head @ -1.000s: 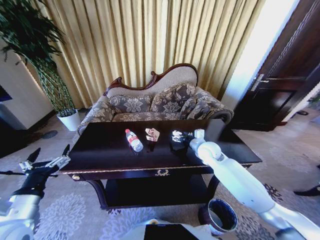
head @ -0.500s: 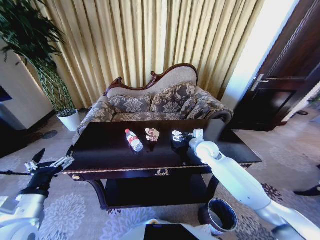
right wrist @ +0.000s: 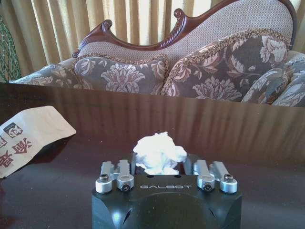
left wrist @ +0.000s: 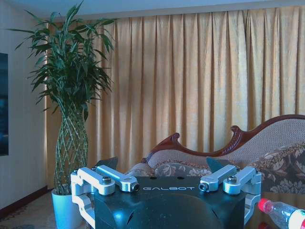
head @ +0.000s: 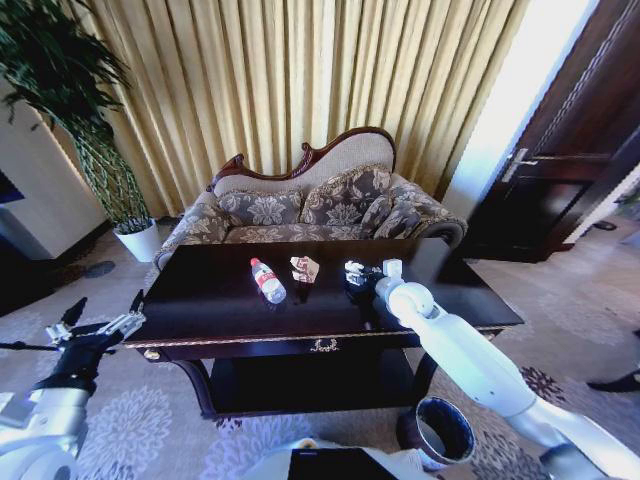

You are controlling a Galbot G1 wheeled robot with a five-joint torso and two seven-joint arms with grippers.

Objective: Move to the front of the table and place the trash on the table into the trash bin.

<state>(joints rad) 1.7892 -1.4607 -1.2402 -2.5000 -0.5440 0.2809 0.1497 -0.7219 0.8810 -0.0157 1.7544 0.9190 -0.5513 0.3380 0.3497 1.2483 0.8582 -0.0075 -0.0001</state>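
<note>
A: Right arm status?
B: Right gripper (head: 362, 277) is out over the large dark brown glossy wooden table (head: 220, 305), right of centre. White crumpled paper wad (right wrist: 158, 151) sits between its fingers (right wrist: 116, 175); can't tell if they've clamped it or are just straddling it.

A: Other trash?
B: Clear plastic bottle with red cap and white label (head: 267, 280) lies left of centre. Pinkish-white printed wrapper (head: 304, 268) is between the bottle and the wad, near both.

A: Left arm?
B: Left gripper (head: 96, 327) hangs off the table's left end, above the carpet, jaws spread wide, holding nothing.

A: Bin?
B: Small round dark bin with shiny rim (head: 440, 429) stands on the floor at the table's near right corner, under the right arm.
</note>
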